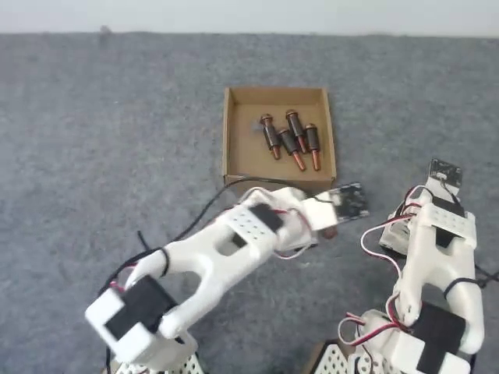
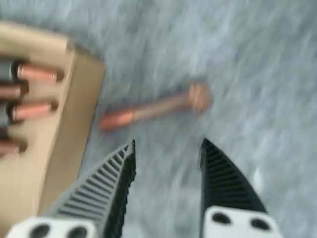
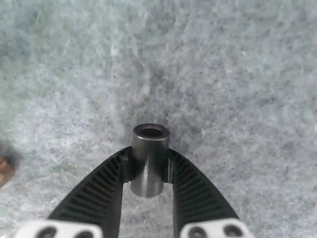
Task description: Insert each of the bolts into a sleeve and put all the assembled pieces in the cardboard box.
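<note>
**Last bolt on the carpet.** The left gripper (image 2: 168,143), jaws spread wide, hangs over a lone bolt (image 2: 153,109). The bolt lies flat on the grey carpet (image 1: 117,117), just beside the outer wall of the box (image 2: 74,124), its head pointing away from the cardboard.

The right gripper (image 3: 149,151) pinches a dark sleeve (image 3: 148,163) upright, bore open at the top, over bare carpet. Four assembled pieces (image 1: 290,140) lie in the box, so this looks like the final pairing, and the step in hand appears to be picking up the bolt.

For the next move, the left jaws need to drop either side of the shank, which lies across their gap. They must then close without pushing the bolt against the cardboard. After that the tip must be lined up with the sleeve's bore.

In the high view the left arm's wrist covers its own jaws and most of the bolt, and the right arm's wrist hides the sleeve. A brown shape (image 3: 4,171), cut off at the edge of the right wrist view, may be the bolt, but that cannot be told.
</note>
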{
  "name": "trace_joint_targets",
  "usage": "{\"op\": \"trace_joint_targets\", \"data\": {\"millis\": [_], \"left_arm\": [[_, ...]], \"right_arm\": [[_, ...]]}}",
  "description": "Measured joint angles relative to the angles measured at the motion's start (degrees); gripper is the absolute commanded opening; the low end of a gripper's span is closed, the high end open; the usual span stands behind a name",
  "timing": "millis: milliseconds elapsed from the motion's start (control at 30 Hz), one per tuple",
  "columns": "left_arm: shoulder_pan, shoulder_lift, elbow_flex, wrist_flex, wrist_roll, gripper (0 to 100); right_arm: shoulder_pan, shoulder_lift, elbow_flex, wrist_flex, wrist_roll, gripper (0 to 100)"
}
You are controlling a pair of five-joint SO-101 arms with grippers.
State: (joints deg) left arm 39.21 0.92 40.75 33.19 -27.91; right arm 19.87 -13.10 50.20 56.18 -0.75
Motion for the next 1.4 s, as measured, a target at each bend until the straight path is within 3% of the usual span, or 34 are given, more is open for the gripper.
{"op": "trace_joint_targets", "data": {"millis": [367, 600, 1033, 1200, 1400], "left_arm": [[2.46, 16.97, -21.36, 2.64, -2.2, 20], [2.55, 18.46, -23.82, 5.01, -2.64, 15], [0.62, 18.9, -24.18, 9.58, -6.42, 15], [0.62, 24.26, -29.71, 10.81, -6.42, 15], [0.62, 30.68, -40.79, 19.43, -6.42, 15]], "right_arm": [[0.0, 0.18, 0.0, 0.0, 0.0, 0.7], [0.0, 2.37, -1.93, 0.0, 0.44, 0.7], [0.0, 2.64, -2.11, 0.18, 0.7, 0.7], [0.0, 2.64, -2.11, 0.18, 0.7, 0.7], [0.0, 2.64, -2.11, 0.18, 0.7, 0.7]]}}
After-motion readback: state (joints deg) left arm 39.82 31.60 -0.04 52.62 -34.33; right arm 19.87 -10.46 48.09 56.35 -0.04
